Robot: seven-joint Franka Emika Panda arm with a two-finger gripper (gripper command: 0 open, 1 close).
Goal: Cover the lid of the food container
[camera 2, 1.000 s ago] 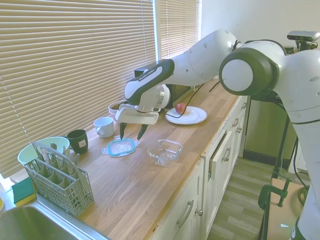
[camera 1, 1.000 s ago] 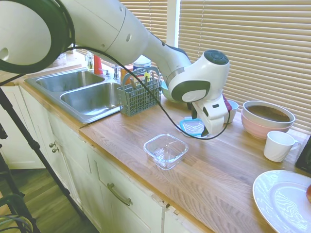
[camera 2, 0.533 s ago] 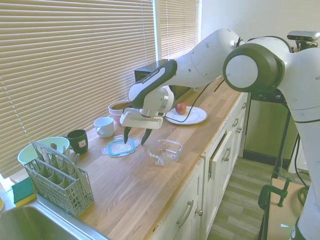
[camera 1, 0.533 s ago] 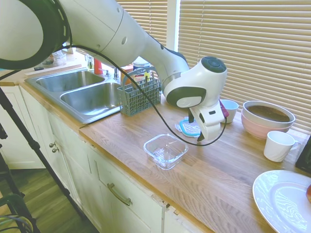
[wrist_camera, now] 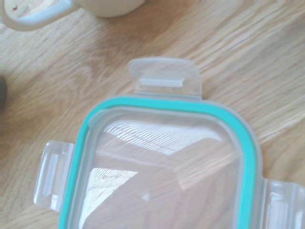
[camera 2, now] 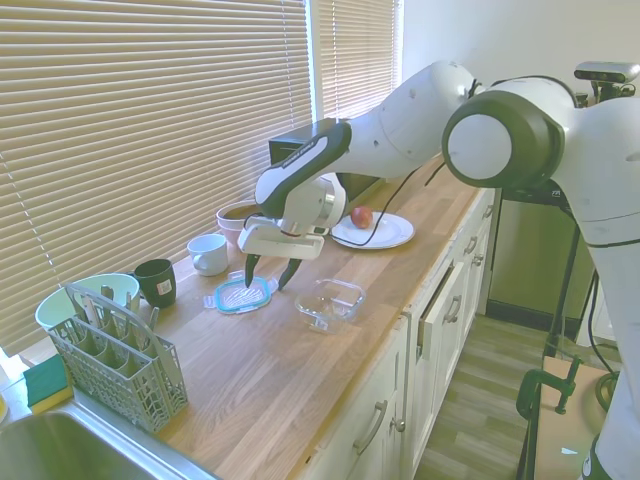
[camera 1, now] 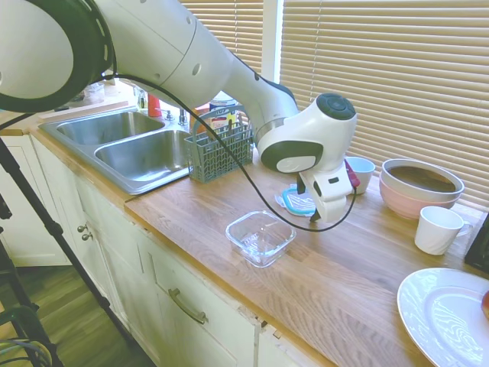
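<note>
Directly above the lid [camera 2: 241, 294], the white arm's gripper [camera 2: 268, 273] hangs with its two dark fingers spread apart — one over the teal-rimmed plastic, the other just past its edge, neither clearly touching it. That lid lies flat on the wooden countertop [camera 1: 359, 267], its clear side tabs showing sharply in the wrist view [wrist_camera: 164, 162]. Just beside it, toward the counter's front edge, sits the food container [camera 1: 260, 236] — uncovered and upright. A white mug [camera 2: 209, 253] stands near the blinds, and a white plate [camera 2: 375, 232] lies further along.
</note>
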